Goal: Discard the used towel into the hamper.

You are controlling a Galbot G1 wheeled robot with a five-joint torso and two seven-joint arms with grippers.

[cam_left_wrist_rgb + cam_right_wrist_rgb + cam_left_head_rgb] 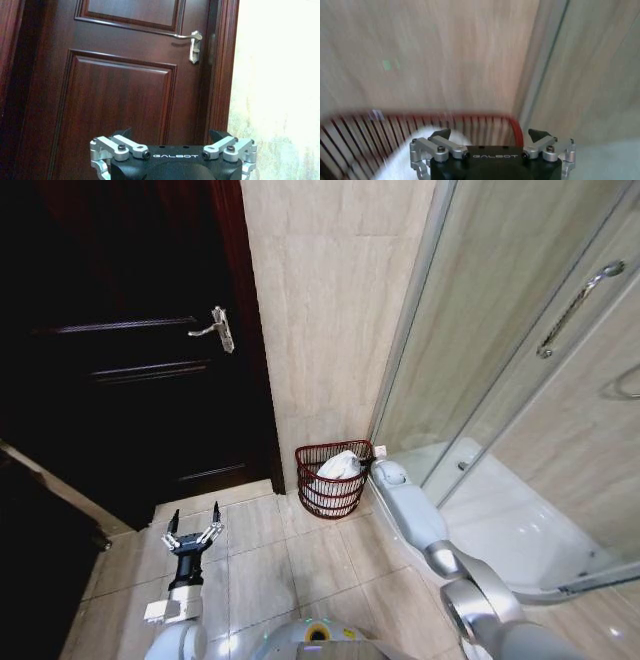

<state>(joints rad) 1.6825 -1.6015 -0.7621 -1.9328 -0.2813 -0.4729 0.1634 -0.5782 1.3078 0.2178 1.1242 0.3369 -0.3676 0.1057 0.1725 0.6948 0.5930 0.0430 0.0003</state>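
Where crumpled, white towel [338, 467] inside hamper [330, 498]

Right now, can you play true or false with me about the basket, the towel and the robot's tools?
1. The white towel lies inside the hamper. True.
2. The hamper stands in front of the dark door. False: it stands by the tiled wall, between the door and the shower glass.
3. The left tool is open and holds nothing. True.
4. The left tool hangs over the hamper. False: it hovers over the floor tiles near the door; the right tool is the one at the hamper.
5. The right tool grips the towel. False: it is open above it.
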